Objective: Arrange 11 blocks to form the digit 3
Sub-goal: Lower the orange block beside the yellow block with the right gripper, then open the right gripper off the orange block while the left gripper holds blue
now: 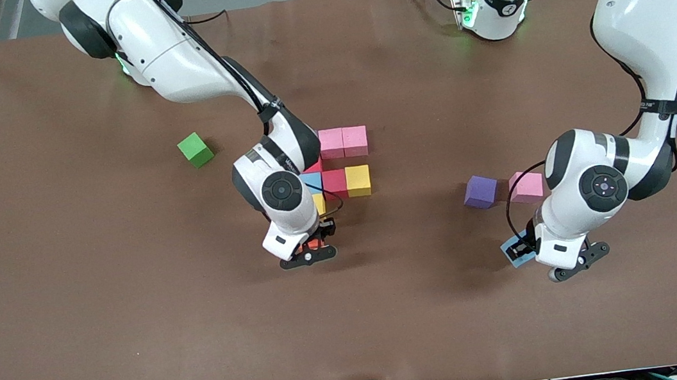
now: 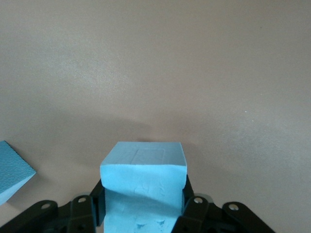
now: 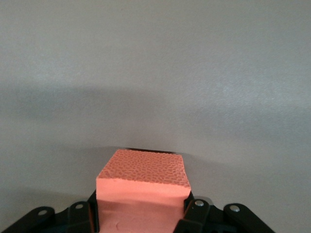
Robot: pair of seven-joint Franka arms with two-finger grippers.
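My right gripper (image 1: 312, 245) is shut on an orange block (image 3: 141, 182), low over the table just nearer the camera than the block cluster. The cluster holds two pink blocks (image 1: 343, 142), a red block (image 1: 334, 184), a yellow block (image 1: 358, 180), a blue block (image 1: 312, 182) and another yellow block (image 1: 319, 204), partly hidden by the right arm. My left gripper (image 1: 523, 249) is shut on a blue block (image 2: 144, 177) toward the left arm's end. A second blue block (image 2: 12, 170) lies beside it. A purple block (image 1: 481, 191) and a pink block (image 1: 527, 187) lie side by side near the left arm.
A green cube (image 1: 195, 149) sits alone toward the right arm's end of the table. A red edge (image 1: 314, 167) shows beside the right arm's wrist in the cluster. The brown table (image 1: 137, 337) stretches wide toward the front camera.
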